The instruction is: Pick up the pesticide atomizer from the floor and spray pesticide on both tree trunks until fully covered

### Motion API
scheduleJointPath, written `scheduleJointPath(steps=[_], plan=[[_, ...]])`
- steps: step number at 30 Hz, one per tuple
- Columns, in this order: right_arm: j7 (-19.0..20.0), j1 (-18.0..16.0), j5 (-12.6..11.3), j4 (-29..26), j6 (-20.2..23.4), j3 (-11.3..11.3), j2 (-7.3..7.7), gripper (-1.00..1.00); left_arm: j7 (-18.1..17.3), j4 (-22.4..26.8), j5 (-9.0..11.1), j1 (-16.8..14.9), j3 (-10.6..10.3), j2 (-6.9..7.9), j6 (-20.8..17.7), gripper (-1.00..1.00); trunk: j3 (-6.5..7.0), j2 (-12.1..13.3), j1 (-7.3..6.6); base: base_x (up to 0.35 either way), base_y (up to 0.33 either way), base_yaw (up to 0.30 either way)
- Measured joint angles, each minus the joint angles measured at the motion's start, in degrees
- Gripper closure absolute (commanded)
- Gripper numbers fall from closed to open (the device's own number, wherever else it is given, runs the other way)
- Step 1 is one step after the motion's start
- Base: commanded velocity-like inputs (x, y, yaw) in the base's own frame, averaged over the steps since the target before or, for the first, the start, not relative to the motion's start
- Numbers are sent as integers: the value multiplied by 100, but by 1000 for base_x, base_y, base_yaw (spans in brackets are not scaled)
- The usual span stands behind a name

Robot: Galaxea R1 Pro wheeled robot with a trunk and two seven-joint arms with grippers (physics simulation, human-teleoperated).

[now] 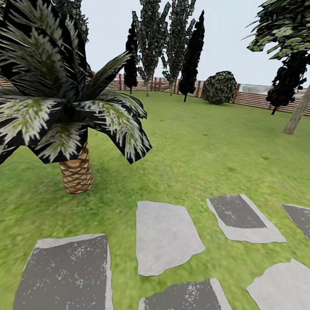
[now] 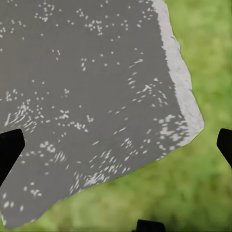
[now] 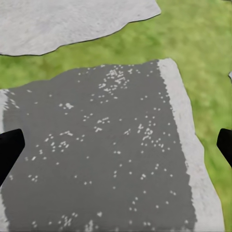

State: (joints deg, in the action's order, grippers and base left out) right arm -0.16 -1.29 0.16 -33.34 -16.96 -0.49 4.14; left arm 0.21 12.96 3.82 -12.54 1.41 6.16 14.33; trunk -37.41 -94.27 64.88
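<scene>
The garden lawn (image 1: 206, 144) stretches to a brown slat fence (image 1: 256, 96). At the far right one tree leans, its smooth tan-grey trunk (image 1: 308, 97) rising to a leafy crown (image 1: 293, 26). The other tree is out of view. My left gripper (image 2: 116, 150) hangs open over a dark grey stepping stone (image 2: 92, 96), its black fingertips (image 2: 9, 147) spread wide with nothing between them. My right gripper (image 3: 116, 150) is open in the same way above another dark stone (image 3: 101, 154).
A short palm (image 1: 76, 170) with a criss-cross trunk stands close at the left, fronds spreading wide. Several flat stepping stones (image 1: 165, 236) lie in the grass ahead. Dark cypress-like trees (image 1: 192, 56) and a round bush (image 1: 220, 88) stand by the fence.
</scene>
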Motion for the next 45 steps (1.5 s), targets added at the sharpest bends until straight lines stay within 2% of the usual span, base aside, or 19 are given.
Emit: scheduleJointPath(steps=[21, 45], plan=[[0, 0, 0, 0, 0, 0, 0, -100, 0, 0, -5, 0, 0, 0, 0, -100, -568, -843, 461, 0, 0, 0], [0, 0, 0, 0, 0, 9, 0, -100, 0, 0, -7, 0, 0, 0, 0, -100, -1054, -1805, 989, 0, 0, 0]])
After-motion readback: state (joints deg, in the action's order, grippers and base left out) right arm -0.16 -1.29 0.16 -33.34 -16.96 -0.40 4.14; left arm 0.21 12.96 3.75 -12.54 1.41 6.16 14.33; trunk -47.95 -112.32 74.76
